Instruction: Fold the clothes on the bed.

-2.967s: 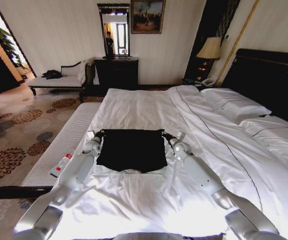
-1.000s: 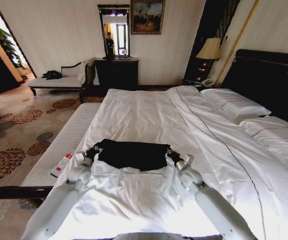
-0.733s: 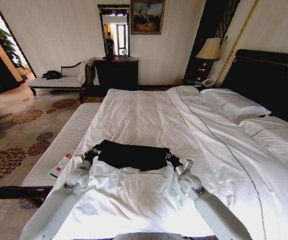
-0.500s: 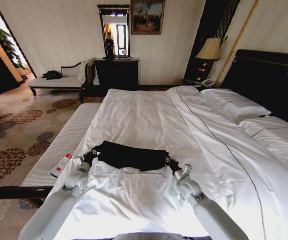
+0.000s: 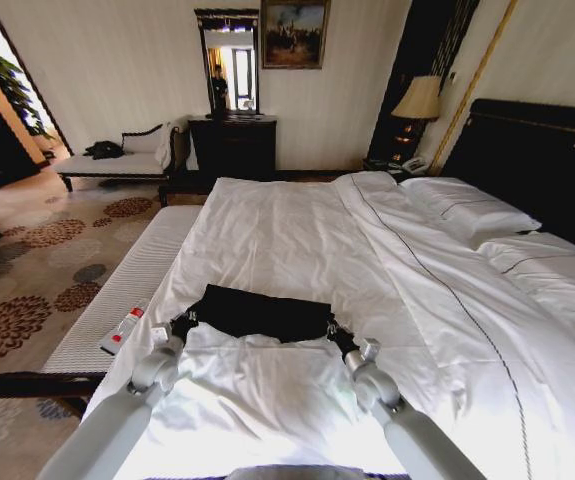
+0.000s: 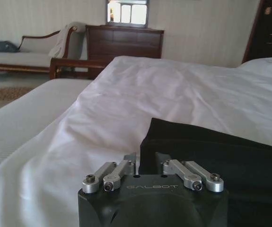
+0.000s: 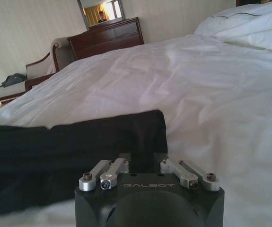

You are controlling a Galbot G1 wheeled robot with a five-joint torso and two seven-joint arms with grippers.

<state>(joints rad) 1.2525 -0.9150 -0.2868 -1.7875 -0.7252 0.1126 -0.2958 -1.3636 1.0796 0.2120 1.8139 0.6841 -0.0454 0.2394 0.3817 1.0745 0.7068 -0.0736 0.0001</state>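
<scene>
from the head camera i see the black t-shirt (image 5: 259, 312) lying as a low, wide band across the near part of the bed (image 5: 297, 230), roughly at 6 o'clock from the middle of the white duvet and just short of the bed's foot edge. my left gripper (image 5: 183, 322) sits at the band's 9 o'clock end and my right gripper (image 5: 331, 331) at its 3 o'clock end, both low on the duvet with the arms reaching in from the near side.

on the left wrist camera the left gripper (image 6: 145, 163) has its fingers opening to let go of the corner of the dark fabric (image 6: 211, 165). on the right wrist camera the right gripper (image 7: 143, 164) is likewise opening at the edge of the shirt (image 7: 74, 146), which runs off sideways in a folded strip over the white sheet.

the pillows (image 5: 472, 210) lie at about 2 o'clock by the dark headboard (image 5: 537, 165). a pale bench (image 5: 117, 300) runs along the bed at 9 o'clock, with a small red-and-white object (image 5: 122, 330) on it. a dark dresser (image 5: 232, 145) stands at 12 o'clock against the far wall.
</scene>
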